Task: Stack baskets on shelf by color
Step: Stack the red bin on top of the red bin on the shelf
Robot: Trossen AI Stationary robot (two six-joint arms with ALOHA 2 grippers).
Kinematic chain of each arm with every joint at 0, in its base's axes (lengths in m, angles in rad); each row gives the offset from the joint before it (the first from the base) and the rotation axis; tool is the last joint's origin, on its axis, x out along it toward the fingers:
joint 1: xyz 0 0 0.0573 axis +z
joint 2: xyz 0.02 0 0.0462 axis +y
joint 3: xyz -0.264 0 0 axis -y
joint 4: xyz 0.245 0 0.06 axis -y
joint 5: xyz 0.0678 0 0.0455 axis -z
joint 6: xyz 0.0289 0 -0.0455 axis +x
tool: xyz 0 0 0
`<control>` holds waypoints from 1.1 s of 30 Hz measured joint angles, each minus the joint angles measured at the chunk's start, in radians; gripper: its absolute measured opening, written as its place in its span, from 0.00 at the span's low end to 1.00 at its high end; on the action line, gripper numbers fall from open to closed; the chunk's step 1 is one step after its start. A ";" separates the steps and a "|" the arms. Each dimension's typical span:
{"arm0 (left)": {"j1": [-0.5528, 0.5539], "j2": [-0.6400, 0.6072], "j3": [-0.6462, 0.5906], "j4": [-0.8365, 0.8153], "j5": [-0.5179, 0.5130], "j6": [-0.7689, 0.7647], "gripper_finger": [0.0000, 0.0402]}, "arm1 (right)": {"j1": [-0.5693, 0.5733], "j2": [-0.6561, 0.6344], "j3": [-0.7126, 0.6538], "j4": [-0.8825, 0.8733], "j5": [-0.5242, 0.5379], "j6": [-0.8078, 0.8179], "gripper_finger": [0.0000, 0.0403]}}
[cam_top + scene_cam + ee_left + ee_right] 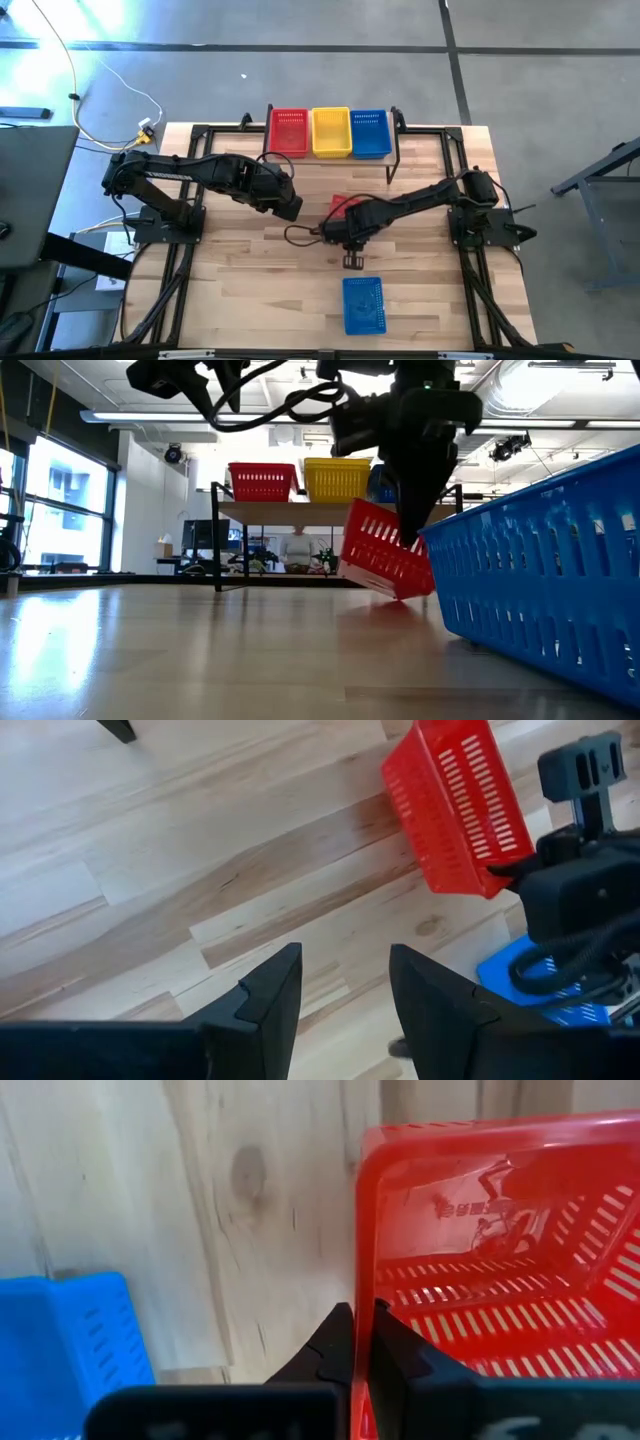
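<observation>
High view: three baskets side by side on the shelf at the table's far edge, well beyond both grippers: red, yellow, blue. Right gripper mid-table, clamped on the rim of a second red basket, mostly hidden under the arm. Another blue basket flat on the table, nearer the front edge than that gripper and apart from it. Left gripper just beside the held red basket, on its left, carrying nothing.

Low view: held red basket tilted, one corner low near the wood, dark gripper pinching its upper edge. Blue basket large in the foreground. Shelf behind, with red and yellow baskets on it; third one mostly hidden behind the arm. A person seated in the room beyond.

Left wrist view: own two fingers spread apart, bare wood between them. Ahead, red basket tilted, gripped at its corner by the other arm's gripper; blue basket partly visible beneath that arm.

Right wrist view: fingers closed tight over the red basket's wall, one inside, one outside. Blue basket off to the side on the table.
</observation>
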 joint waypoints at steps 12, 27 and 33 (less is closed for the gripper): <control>0.000 0.000 0.000 -0.003 0.069 0.073 0.35 | -0.009 -0.001 0.035 0.014 -0.024 0.052 0.23; -0.056 0.000 0.000 -0.005 0.032 0.106 0.35 | 0.113 -0.151 0.158 -0.239 0.152 0.279 0.26; -0.075 0.001 -0.083 0.115 0.023 0.060 0.35 | 0.152 -0.249 0.158 -0.278 0.234 0.387 0.26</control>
